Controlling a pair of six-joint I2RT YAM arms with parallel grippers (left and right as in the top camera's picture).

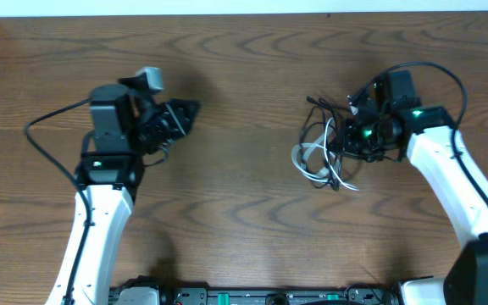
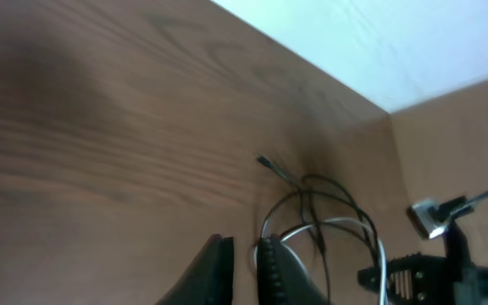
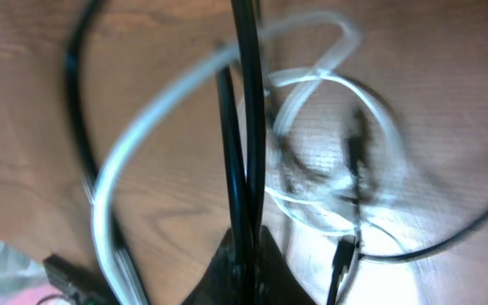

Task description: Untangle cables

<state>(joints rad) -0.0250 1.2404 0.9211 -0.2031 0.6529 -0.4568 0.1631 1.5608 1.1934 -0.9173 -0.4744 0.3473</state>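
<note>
Overhead view: the left arm (image 1: 100, 212) rises from 7 o'clock toward 12 o'clock, then bends at the wrist. The left gripper (image 1: 189, 110) points to 3 o'clock. In the left wrist view its fingers (image 2: 274, 271) stand slightly apart with a narrow gap and hold nothing.

The right arm (image 1: 447, 182) runs from 5 o'clock toward 11 o'clock. The right gripper (image 1: 339, 140) points to 9 o'clock. In the right wrist view this gripper (image 3: 244, 254) is closed, with the black cable (image 3: 246, 127) clamped between the fingertips.
</note>
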